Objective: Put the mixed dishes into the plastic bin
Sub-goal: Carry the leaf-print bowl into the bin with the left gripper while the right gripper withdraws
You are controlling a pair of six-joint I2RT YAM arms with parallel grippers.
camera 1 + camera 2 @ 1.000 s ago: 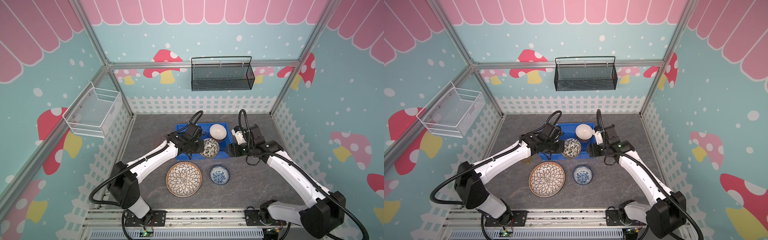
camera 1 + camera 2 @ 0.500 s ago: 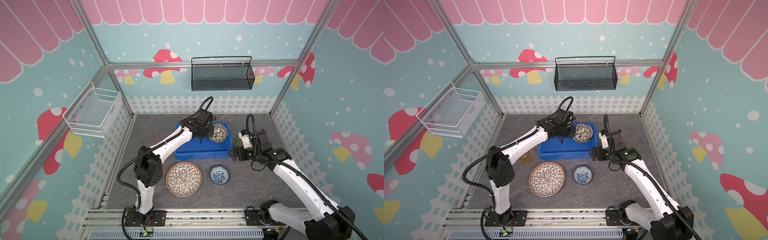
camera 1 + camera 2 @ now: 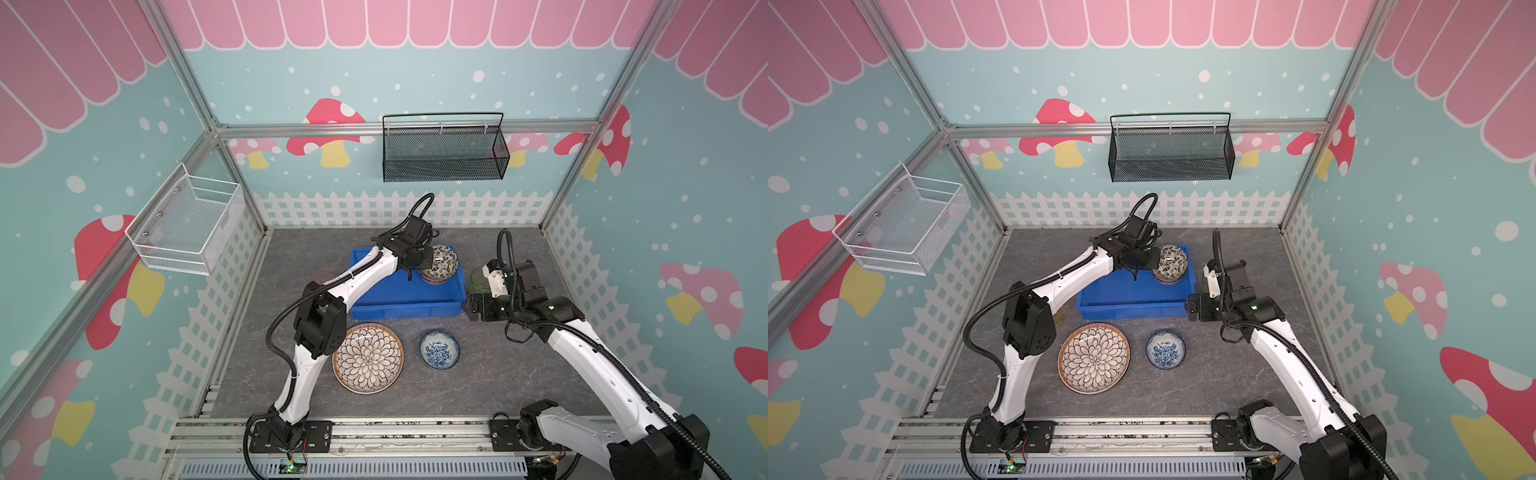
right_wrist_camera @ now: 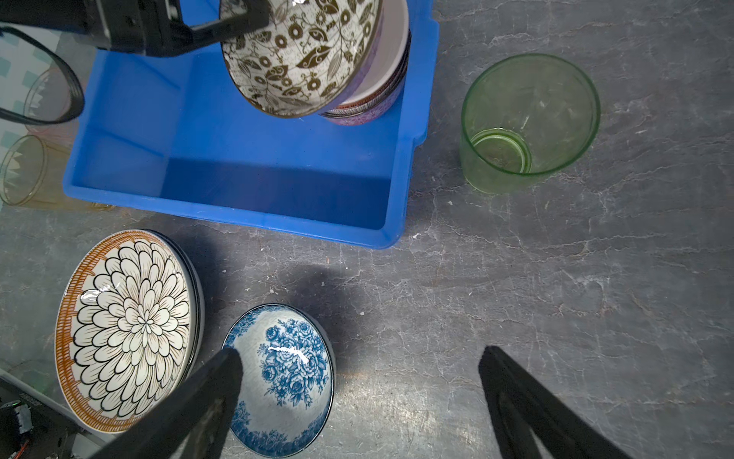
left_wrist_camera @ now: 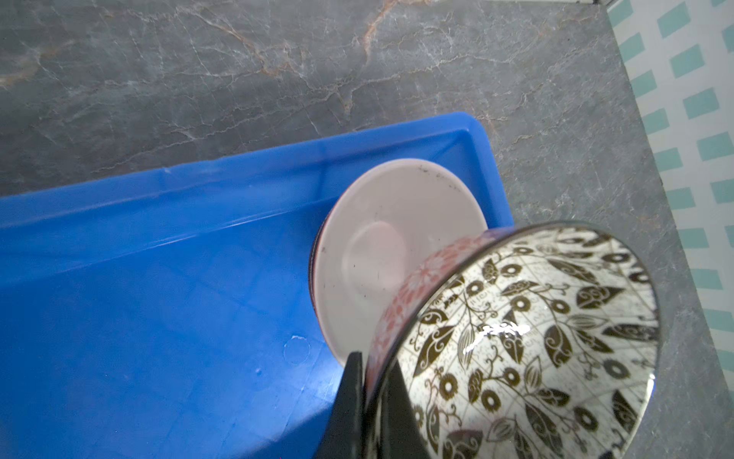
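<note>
Plate (image 4: pixel 123 330), blue bowl (image 4: pixel 280 377), cup (image 4: pixel 530 119) beside bin (image 4: pixel 238 217).

Black mesh basket (image 3: pixel 444 151) hangs on back rail; white wire basket (image 3: pixel 187 226) seems bolted to side wall.

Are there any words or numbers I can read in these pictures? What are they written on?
No text here can be read.
leaf-pattern bowl: faint pale marks between the leaves might be letters, but they are too blurred to read.
blue bin: plain, no label in view.
petal plate, blue-flower bowl, green cup: only pattern or bare surface, no writing.
</note>
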